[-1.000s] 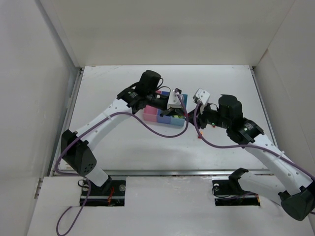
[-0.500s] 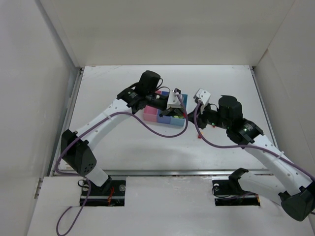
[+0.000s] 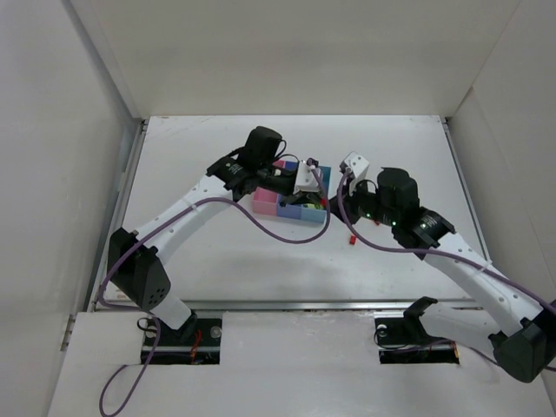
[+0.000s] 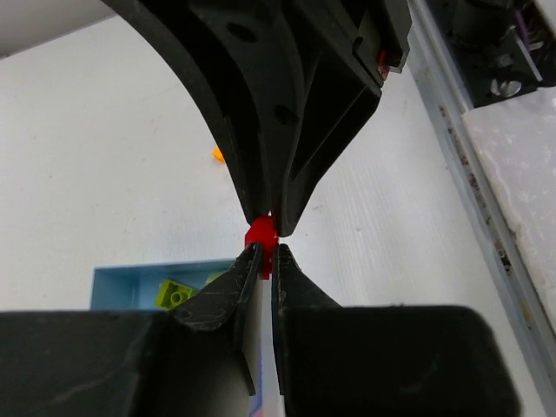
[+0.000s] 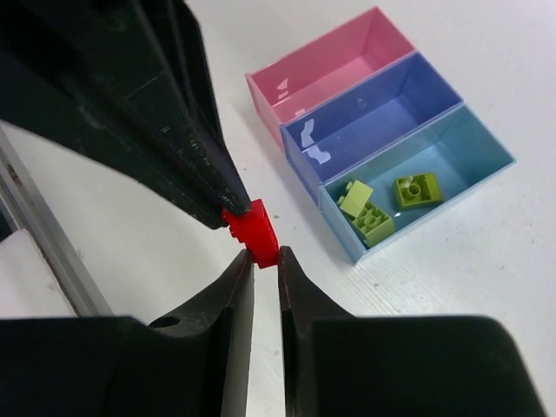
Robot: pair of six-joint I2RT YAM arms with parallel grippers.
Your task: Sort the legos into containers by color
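Nearest the arm bases in the top view, a small red piece (image 3: pixel 351 236) lies alone on the table (image 3: pixel 208 261). It is too small for me to tell more.

Further in, the two claws meet tip to tip, just beside the right end of the bin row. My right gripper (image 5: pixel 261 259) has its fingers drawn narrow, nipping a red brick (image 5: pixel 254 228) at their tips. My left gripper (image 4: pixel 266 259) is likewise narrow, its tips on the same red brick from the opposite side. The brick sits above the table, pinched between both. I cannot tell whether it is one brick or two joined.

Beyond that, the right wrist view shows the row: pink bin (image 5: pixel 339 65), medium blue bin (image 5: pixel 382 117), light blue bin (image 5: pixel 460 152). Three yellow-green bricks (image 5: pixel 375 222) lie loose on the light blue bin's floor.

In the left wrist view, an orange-yellow brick (image 4: pixel 217 155) rests on the table past the light blue bin, partly hidden behind the right claw.
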